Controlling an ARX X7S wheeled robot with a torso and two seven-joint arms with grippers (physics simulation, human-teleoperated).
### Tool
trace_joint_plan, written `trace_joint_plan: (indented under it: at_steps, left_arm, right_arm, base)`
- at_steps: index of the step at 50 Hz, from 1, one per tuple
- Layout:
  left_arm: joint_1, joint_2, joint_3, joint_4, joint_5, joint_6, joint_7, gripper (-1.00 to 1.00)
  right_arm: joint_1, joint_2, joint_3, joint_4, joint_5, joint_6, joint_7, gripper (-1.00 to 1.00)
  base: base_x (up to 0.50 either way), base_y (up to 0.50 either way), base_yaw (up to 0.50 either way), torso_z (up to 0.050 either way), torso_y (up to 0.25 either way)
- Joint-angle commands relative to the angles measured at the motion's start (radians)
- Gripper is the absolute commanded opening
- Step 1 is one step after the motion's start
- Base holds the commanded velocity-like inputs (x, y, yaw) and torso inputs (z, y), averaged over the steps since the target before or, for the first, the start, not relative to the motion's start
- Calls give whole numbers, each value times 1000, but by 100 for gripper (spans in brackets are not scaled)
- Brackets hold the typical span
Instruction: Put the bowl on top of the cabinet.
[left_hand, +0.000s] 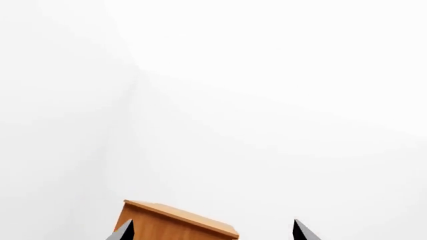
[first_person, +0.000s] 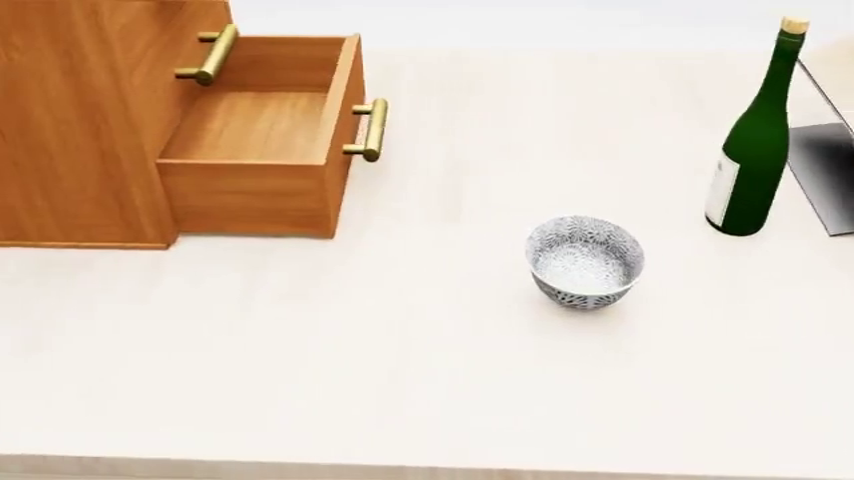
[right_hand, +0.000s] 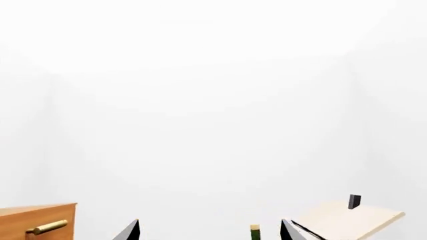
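- Left gripper (left_hand: 210, 231): only its two dark fingertips show at the edge of the left wrist view, set wide apart with nothing between them. It looks out over the cabinet (left_hand: 175, 222) top at blank wall.
- Right gripper (right_hand: 208, 231): likewise spread and empty, with the bottle (right_hand: 255, 232) cork showing between its tips and the pale rack (right_hand: 347, 218) off to one side.
- Neither arm appears in the head view, so both are well apart from the bowl (first_person: 585, 262).
- The bowl stands upright on the table (first_person: 400, 380), in the open, between the cabinet (first_person: 80, 120) and the bottle (first_person: 754, 135). It looks empty.
- The drawer (first_person: 267, 140) is pulled out and also empty; the cabinet top is out of the head view.
- Risks, as I judge them: the bowl is small, deep and narrow-footed, so a pinch on its rim could tip or skid it. A right-arm reach might clip the tall bottle. The open drawer juts into the path, and the lift must go high enough to clear it.
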Motion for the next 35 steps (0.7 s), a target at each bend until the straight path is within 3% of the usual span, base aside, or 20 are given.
trace_joint_plan:
  at_steps: [1,30,35]
  left_arm:
    - [4,2,9,-3,3,8,8,100]
    - [8,-5,18,-6,-1,14,9,100]
    - [8,-8,19,-4,-3,14,9,100]
  right_arm:
    - [-4,-4,-21,2,-24,-9,-16,100]
    - [-3,0,-48,2,-57,-14,-15,100]
    - [1,-2,-44,4,-47,-14,-9,100]
  base:
    - [0,500,0,0,0]
    - [0,500,0,0,0]
    - [0,147,0,0,0]
